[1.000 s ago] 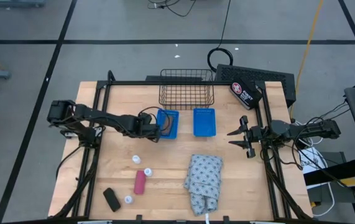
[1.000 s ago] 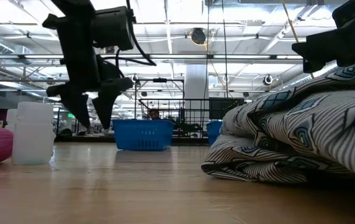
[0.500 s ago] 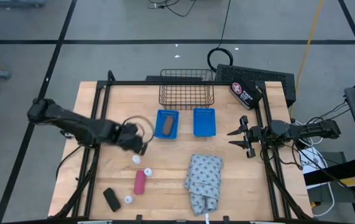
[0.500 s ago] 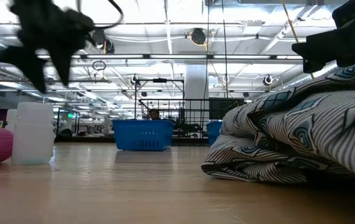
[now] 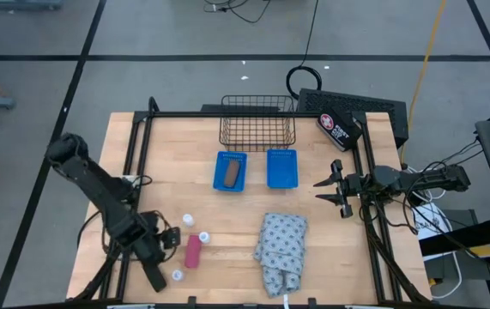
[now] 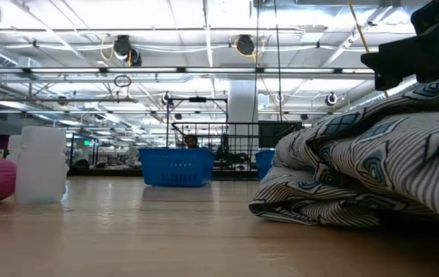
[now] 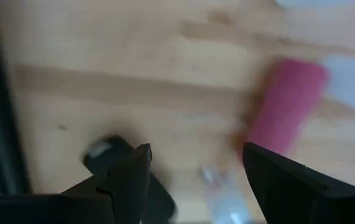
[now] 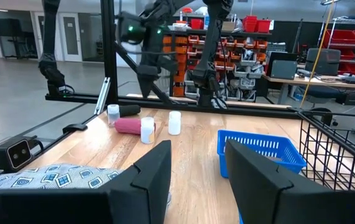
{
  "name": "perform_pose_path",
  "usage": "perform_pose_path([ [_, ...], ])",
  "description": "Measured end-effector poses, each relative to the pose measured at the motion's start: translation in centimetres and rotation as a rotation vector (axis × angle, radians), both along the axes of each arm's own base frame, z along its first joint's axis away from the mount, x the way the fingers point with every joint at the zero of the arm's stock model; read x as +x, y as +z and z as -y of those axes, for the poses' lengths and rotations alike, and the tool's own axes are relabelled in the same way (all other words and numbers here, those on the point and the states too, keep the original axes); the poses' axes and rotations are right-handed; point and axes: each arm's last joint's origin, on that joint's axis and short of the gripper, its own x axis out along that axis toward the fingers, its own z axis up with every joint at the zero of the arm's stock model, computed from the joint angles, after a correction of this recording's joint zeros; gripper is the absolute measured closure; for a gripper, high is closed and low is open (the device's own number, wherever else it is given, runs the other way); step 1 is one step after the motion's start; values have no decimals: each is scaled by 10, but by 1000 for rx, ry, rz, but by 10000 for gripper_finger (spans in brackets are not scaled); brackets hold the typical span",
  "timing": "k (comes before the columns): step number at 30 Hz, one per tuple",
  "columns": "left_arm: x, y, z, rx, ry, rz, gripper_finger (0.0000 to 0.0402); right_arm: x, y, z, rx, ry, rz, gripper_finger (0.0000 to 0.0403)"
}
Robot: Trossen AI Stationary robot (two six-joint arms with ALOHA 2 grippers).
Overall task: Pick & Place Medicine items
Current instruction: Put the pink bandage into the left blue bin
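My left gripper (image 5: 160, 247) (image 7: 196, 155) is open and hangs over the table's near left part. It touches nothing. In its wrist view the black piece (image 7: 112, 158), a white bottle (image 7: 224, 194) and the pink piece (image 7: 286, 112) lie on the wood below it. From above I see the black piece (image 5: 153, 275), the pink piece (image 5: 193, 251) and three white bottles (image 5: 188, 221) (image 5: 203, 236) (image 5: 177, 275). The brown piece (image 5: 229, 174) lies in the left blue basket (image 5: 231, 158). My right gripper (image 5: 335, 190) (image 8: 196, 168) waits open at the table's right edge.
A second blue basket (image 5: 281, 167) stands beside the first, with a black wire basket (image 5: 257, 120) behind both. The patterned cloth (image 5: 281, 251) lies bunched near the near edge and fills the low view's right side (image 6: 373, 169). A black pouch (image 5: 339, 129) sits at the far right corner.
My left gripper has swung from over the left blue basket toward the table's near left corner and now hangs above the black and pink pieces. With the gripper gone, the brown piece shows lying in that basket. It has left the low view.
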Motion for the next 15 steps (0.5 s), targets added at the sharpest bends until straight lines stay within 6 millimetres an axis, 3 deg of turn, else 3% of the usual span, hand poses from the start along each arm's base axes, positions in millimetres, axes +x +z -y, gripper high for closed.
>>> perform_pose_path([
  [4, 9, -13, 6, 77, -52, 48, 140, 0, 0, 0, 0, 0, 1, 264],
  [15, 60, -40, 4, 161, -321, 225, 140, 0, 0, 0, 0, 0, 0, 264],
])
